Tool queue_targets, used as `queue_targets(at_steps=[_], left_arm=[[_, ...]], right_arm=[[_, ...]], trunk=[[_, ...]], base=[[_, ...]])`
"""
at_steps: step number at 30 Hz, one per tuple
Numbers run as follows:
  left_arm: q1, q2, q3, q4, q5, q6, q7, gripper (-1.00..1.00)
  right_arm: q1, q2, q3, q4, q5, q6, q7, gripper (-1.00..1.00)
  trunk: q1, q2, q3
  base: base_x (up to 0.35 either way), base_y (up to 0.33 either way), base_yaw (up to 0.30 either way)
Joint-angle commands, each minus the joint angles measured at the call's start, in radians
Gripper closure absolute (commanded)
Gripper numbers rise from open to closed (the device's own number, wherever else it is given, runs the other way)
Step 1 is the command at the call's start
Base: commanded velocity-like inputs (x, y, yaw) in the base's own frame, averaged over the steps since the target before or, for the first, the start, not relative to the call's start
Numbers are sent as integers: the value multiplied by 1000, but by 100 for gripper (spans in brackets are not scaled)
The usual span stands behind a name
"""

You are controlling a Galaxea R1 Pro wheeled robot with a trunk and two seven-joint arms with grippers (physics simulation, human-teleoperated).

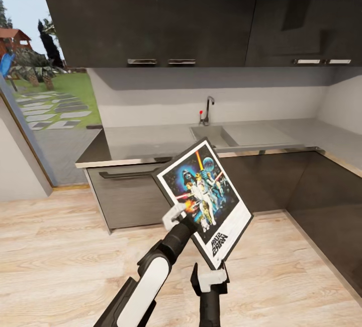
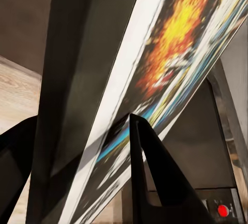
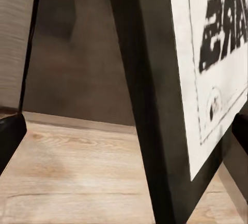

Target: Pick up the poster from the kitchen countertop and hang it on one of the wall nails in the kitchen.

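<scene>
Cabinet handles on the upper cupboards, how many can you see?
4. Two sit side by side above the kitchen countertop: one, one. Two more are near the right corner: one, one. Others may lie beyond the frame.

Pale wood floor [image 1: 60, 256], glossy dark wall cabinets [image 1: 176, 15] — white backsplash [image 1: 201, 100], garden window [image 1: 45, 90].

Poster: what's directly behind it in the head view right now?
Behind the poster are dark cabinet fronts, the countertop edge and the sink's front corner. It hides part of those fronts. No wall nail is visible.
</scene>
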Motion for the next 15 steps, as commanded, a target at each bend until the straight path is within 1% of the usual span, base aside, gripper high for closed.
queue_targets(at_steps=[1,2,15], left_arm=[[-1,0,-1,-1,4,3,0,100],[-1,0,-1,-1,4,3,-17,100],[-1,0,-5,-2,5,3,-19,100]], right_arm=[[-1,0,-4,1,2,-9,1,-100],[-1,0,-40,1,3,-72,62,-100],[-1,1,-43,3,6,-76,64,-100]], trunk=[[0,-1,-1],[0,-1,-1],[0,-1,-1]], base=[[0,0,0],[0,0,0],[0,0,0]])
